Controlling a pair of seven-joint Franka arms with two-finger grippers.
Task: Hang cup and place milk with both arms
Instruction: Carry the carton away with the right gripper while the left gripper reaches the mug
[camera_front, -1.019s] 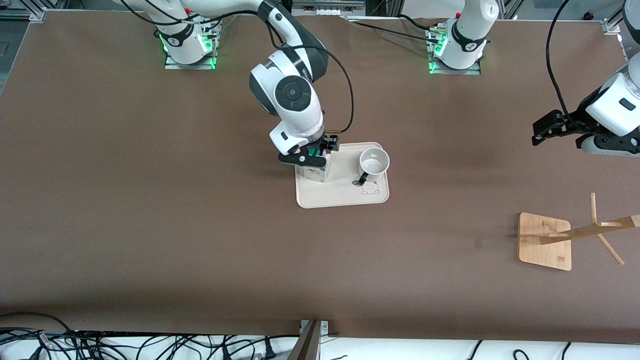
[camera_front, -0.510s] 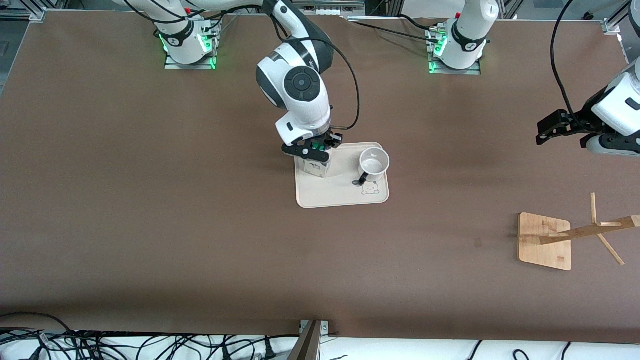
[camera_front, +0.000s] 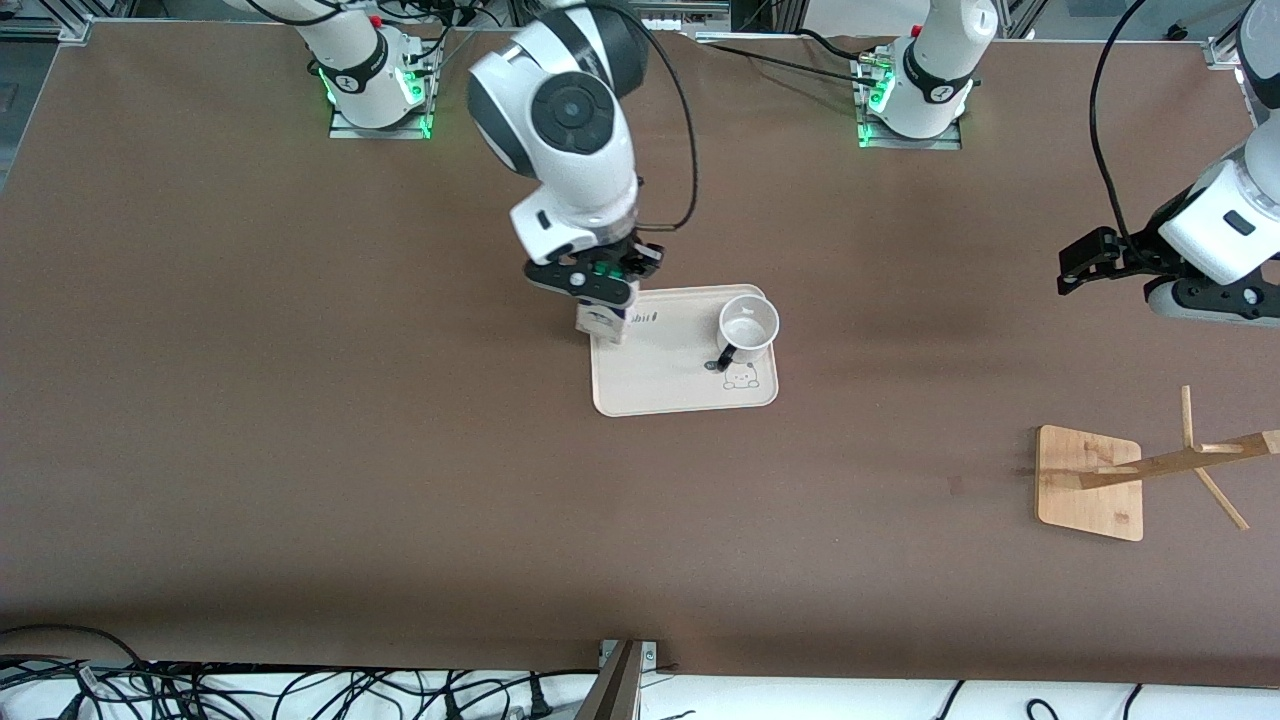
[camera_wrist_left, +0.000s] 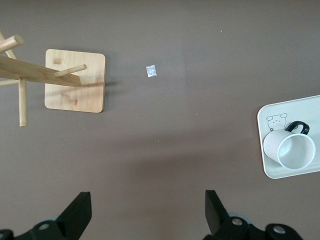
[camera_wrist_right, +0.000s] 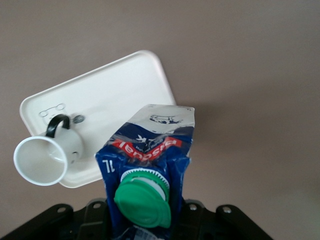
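My right gripper (camera_front: 596, 284) is shut on the top of the milk (camera_front: 601, 323), a blue and white carton with a green cap (camera_wrist_right: 142, 197). It holds the milk up over the corner of the cream tray (camera_front: 670, 385) toward the right arm's end. In the right wrist view the milk (camera_wrist_right: 150, 155) overlaps the edge of the tray (camera_wrist_right: 110, 90). The white cup (camera_front: 748, 328) stands upright on the tray with its black handle toward the front camera. It also shows in the right wrist view (camera_wrist_right: 45, 155) and the left wrist view (camera_wrist_left: 290, 149). My left gripper (camera_front: 1075, 265) is open and empty over bare table, and its fingers (camera_wrist_left: 80, 215) stand wide apart.
A wooden cup rack (camera_front: 1090, 482) with slanted pegs stands at the left arm's end, nearer the front camera than the tray. Its base (camera_wrist_left: 75, 80) shows in the left wrist view. Cables lie along the table's front edge (camera_front: 300, 690).
My right gripper has lifted the milk off the tray and carried it toward the right arm's end. The left arm has shifted slightly. The cup has not moved.
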